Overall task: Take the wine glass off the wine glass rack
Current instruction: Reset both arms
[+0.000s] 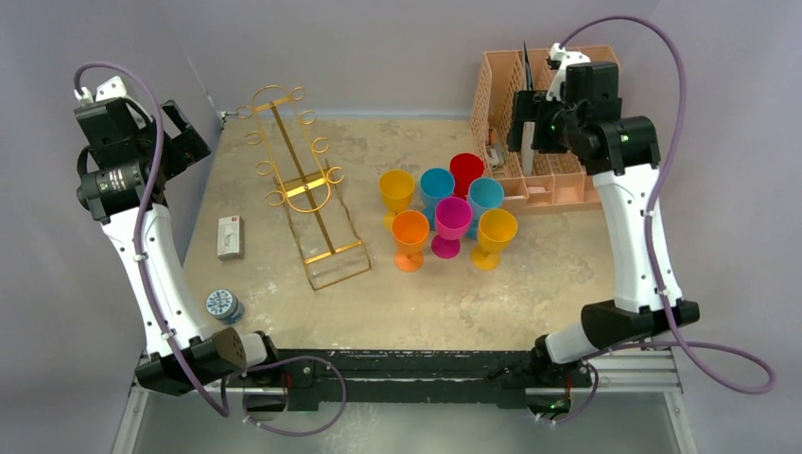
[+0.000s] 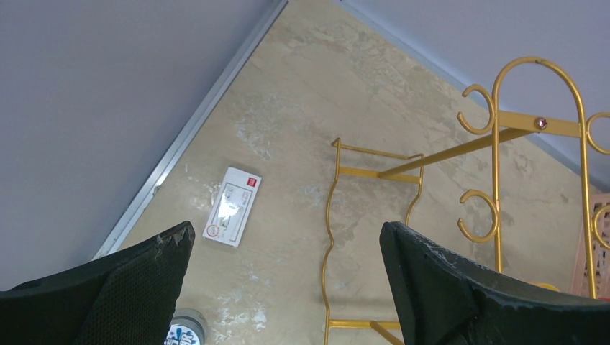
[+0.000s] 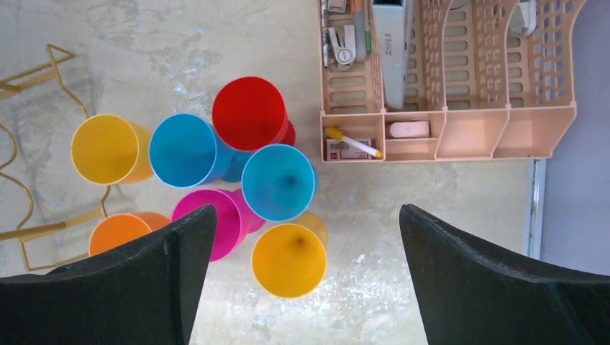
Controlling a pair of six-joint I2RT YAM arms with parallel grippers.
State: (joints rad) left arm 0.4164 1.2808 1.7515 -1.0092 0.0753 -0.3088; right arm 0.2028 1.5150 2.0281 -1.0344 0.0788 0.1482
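Mid-frame on the worktop (image 1: 530, 303): seven wine glasses (image 1: 452, 218) upright and packed tight. None hang on the rack (image 1: 305, 189) just left of them, so task looks done. Arms sit at upper corners of frame; left jaws + right jaws wide apart, empty. Risk: right arm dropping near the cluster clips a rim, neighbours topple. Rack's thin wire, prob tips on a nudge.

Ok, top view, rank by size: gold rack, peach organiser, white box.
1. Gold rack and peach organiser: look alike, organiser partly hidden by the right arm, so unranked.
2. White box: clearly smallest.
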